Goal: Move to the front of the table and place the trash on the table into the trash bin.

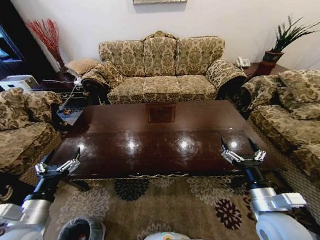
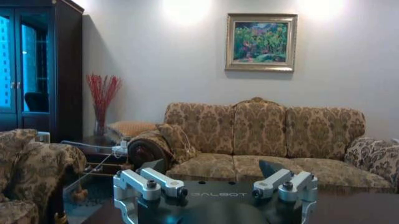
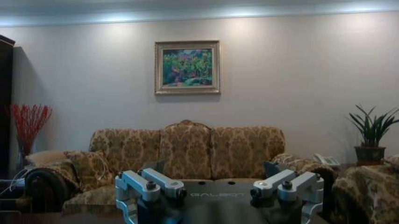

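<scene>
Trash is what I'm after, yet from my seat the glossy dark tabletop [image 1: 161, 136] reads nearly bare: I see ceiling-light reflections, the square inlay and a small white scrap just beyond the right gripper, but no bottle or can that I can make out on it. Largest first, then: the tabletop stretches across the middle of the head view, ringed by the patterned sofa [image 1: 162, 67] at its far side and matching armchairs to either side, with the robot squared up at the near long edge. Next down, the trash bin [image 1: 79, 237] sits on the carpet close to the robot's base on its left, well below the left arm, its whitish liner folded over the rim and something dark with a touch of red lying inside. Smaller still, the left gripper [image 1: 58, 166] hovers at the near left corner of the tabletop and the right gripper [image 1: 244, 157] at the near right corner, both level and pointing toward the sofa; each has its jaws spread wide and holding nothing, which the wrist views bear out. My reading is that the drive-up is done and the clearing looks nearly finished. Before any further move I'd want a careful scan of the surface for other small pale scraps.
</scene>
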### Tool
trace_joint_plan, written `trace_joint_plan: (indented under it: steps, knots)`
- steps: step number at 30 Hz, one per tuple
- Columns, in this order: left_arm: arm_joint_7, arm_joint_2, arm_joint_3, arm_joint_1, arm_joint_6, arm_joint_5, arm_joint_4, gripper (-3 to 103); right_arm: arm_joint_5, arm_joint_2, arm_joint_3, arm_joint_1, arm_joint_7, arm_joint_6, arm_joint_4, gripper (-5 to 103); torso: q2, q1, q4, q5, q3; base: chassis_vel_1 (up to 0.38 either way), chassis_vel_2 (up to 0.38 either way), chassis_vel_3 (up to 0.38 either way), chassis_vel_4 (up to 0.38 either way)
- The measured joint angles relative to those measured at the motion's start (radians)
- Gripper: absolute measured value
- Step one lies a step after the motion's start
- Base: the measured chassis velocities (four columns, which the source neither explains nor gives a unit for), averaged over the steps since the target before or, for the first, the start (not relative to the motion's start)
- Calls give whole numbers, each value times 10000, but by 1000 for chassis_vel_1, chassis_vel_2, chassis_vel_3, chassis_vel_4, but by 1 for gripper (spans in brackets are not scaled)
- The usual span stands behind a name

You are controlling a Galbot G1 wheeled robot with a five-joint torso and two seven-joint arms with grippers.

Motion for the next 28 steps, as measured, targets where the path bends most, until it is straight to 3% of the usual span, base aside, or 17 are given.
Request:
trace_joint_plan:
  steps: [28]
  knots:
    - [0,0,0,0,0,-2,2,100,0,0,-1,1,0,1,-1,100,0,0,0,0,0,0,0,0,0]
